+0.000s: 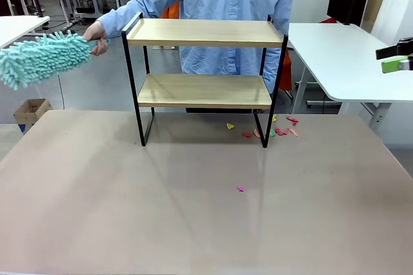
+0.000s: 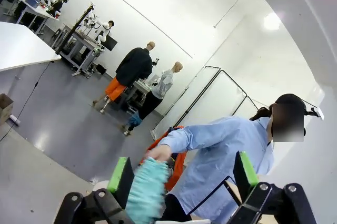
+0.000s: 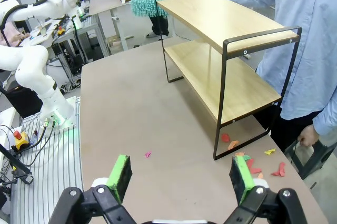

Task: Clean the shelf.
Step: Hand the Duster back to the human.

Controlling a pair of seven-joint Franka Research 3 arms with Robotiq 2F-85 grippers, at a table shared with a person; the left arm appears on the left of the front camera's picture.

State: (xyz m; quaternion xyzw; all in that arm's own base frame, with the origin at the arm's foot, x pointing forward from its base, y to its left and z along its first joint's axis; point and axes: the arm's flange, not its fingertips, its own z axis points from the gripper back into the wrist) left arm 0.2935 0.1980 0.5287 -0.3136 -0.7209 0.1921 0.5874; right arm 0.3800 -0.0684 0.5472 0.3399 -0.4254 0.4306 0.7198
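Leftmost: teal fluffy duster (image 1: 40,59), gripped by person's hand (image 1: 95,33) at its handle end, held off left end of top board, head hanging past shelf frame. Left gripper (image 2: 182,174): jaws wide, empty, green pads flanking blurred duster head seen beyond. Centre: shelf (image 1: 204,32), two wooden boards in black frame, upright toward far side of tabletop (image 1: 193,223), both boards bare. Below and right of shelf: coloured paper scraps (image 1: 279,130) scattered by right rear leg; single pink scrap (image 1: 241,188) apart, nearer robot. Far right: right gripper (image 3: 181,174), jaws wide, empty, hovering above tabletop's right side, aimed toward shelf end.

Judged step: duster handover to left gripper. Best done by closing on handle rather than fluffy head, firmly, only once handle sits squarely between pads; then sweeping each board end to end, away from frame uprights.
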